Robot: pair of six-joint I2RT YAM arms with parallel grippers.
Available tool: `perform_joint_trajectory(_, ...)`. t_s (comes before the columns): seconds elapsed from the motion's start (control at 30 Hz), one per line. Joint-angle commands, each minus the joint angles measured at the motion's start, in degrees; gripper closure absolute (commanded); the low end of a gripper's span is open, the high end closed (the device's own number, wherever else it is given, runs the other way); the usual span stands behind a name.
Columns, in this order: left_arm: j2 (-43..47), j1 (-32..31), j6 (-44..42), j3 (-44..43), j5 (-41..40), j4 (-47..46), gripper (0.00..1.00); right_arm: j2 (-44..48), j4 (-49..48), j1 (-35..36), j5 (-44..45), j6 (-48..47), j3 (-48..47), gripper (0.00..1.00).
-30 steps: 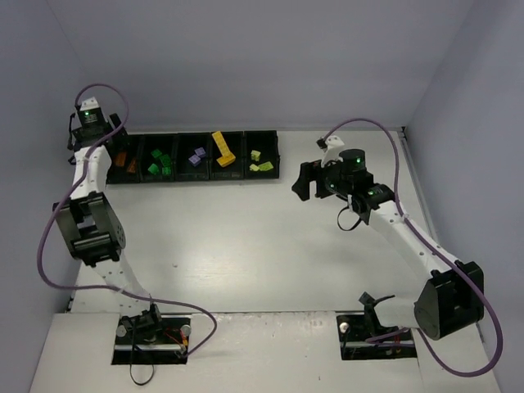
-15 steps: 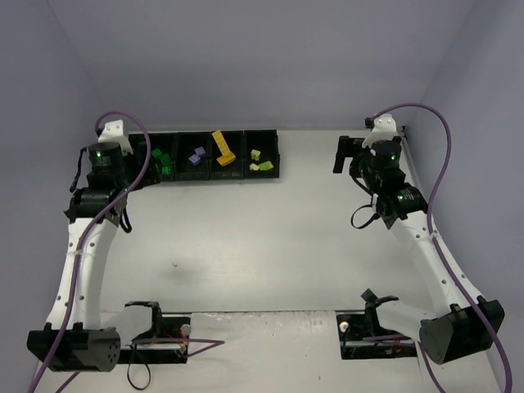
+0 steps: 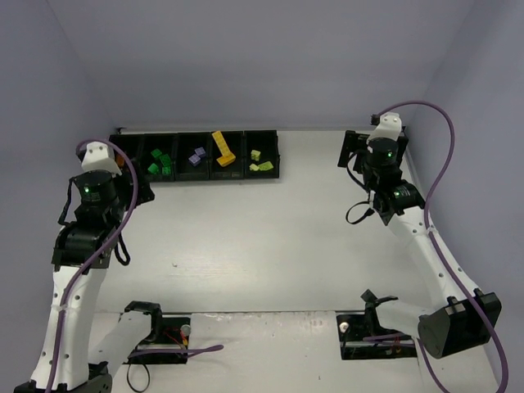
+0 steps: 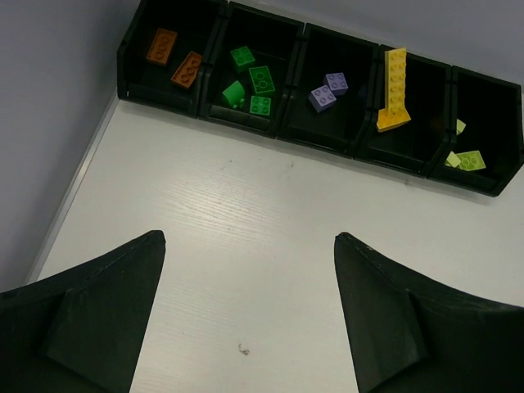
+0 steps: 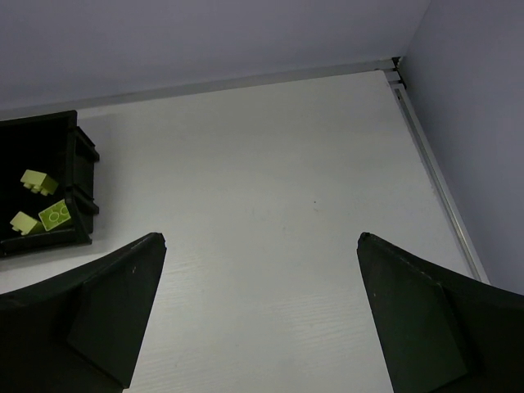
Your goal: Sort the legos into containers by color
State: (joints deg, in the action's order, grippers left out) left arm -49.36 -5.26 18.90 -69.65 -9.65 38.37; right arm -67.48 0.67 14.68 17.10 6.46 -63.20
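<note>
Left pincer: jaws wide, nothing between them; it has drawn back to the near side of the containers, off their left end. Right pincer: jaws wide and empty, spread further than a second ago, now well right of the containers. No brick shows on the worktop before the containers. Inside the containers, left to right: orange-brown legos, dark green legos, lilac legos, yellow lego, lime legos. Judgement: sorting appears complete

Containers at far-left edge
</note>
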Motion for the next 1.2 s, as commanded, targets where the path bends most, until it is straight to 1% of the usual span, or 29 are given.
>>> perform_joint_trajectory(0.0,0.1,-0.3,4.6,1.0,-3.9,-0.8,0.23,2.1,-5.1,0.3,2.8,0.8,-1.9,0.00)
perform_joint_trajectory(0.1,1.0,-0.3,6.2,1.3,-4.3,-0.8,0.21,2.5,-5.5,0.3,3.2,1.4,-1.5,0.00)
perform_joint_trajectory(0.13,1.3,-0.3,6.3,1.3,-4.4,-0.8,0.14,2.7,-5.5,0.2,3.1,1.6,-1.4,0.00)
perform_joint_trajectory(0.23,2.3,-0.3,6.4,1.8,-4.3,-0.9,0.07,2.9,-5.6,0.3,2.8,2.1,-1.3,0.00)
perform_joint_trajectory(0.53,5.7,-0.3,6.4,4.9,-3.8,-1.5,0.06,3.7,-6.1,0.4,2.0,2.9,-0.3,0.00)
perform_joint_trajectory(0.77,8.0,-0.3,6.3,9.1,-3.4,-2.0,0.06,4.5,-6.6,0.4,1.0,3.5,0.5,0.00)
perform_joint_trajectory(0.97,12.9,-0.4,6.2,12.4,-3.4,-2.9,0.06,5.1,-6.9,0.5,0.2,3.5,1.2,0.00)
perform_joint_trajectory(1.17,15.0,-0.3,5.6,14.4,-3.3,-2.9,0.06,5.4,-7.3,0.7,0.2,3.6,1.9,0.00)
